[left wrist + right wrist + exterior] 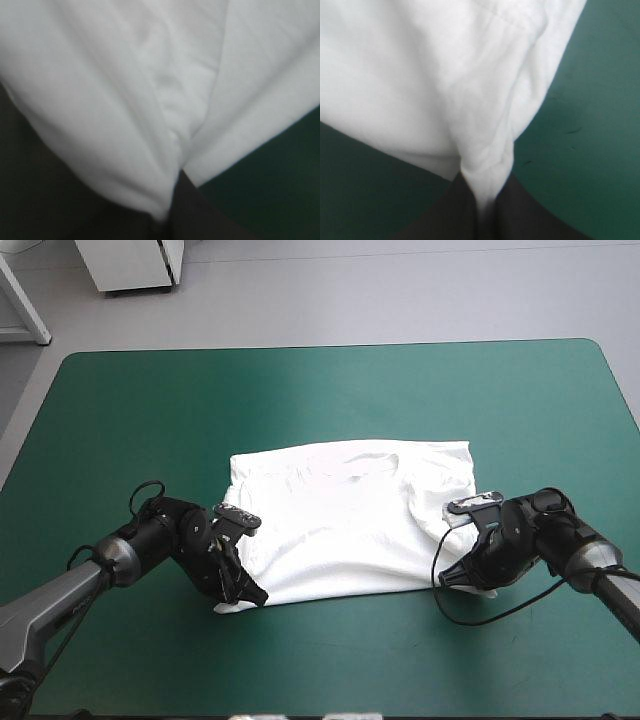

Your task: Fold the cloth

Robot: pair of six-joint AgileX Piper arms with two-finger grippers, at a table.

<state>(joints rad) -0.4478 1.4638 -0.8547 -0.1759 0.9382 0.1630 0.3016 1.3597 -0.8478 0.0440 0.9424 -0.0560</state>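
Observation:
The white T-shirt (345, 515) lies folded into a broad rectangle in the middle of the teal-green table. My left gripper (240, 595) is low at its near left corner, shut on the T-shirt; the left wrist view shows white cloth (150, 100) pinched between the black fingers (200, 215). At the near right corner my right gripper (452, 577) is also down and shut on the T-shirt. In the right wrist view a fold of cloth (485, 175) runs down between its fingers (530, 215).
Bare teal-green cover (330, 390) lies beyond the shirt and along the near edge (350, 660). A white cabinet (130, 265) stands on the floor past the table's far left.

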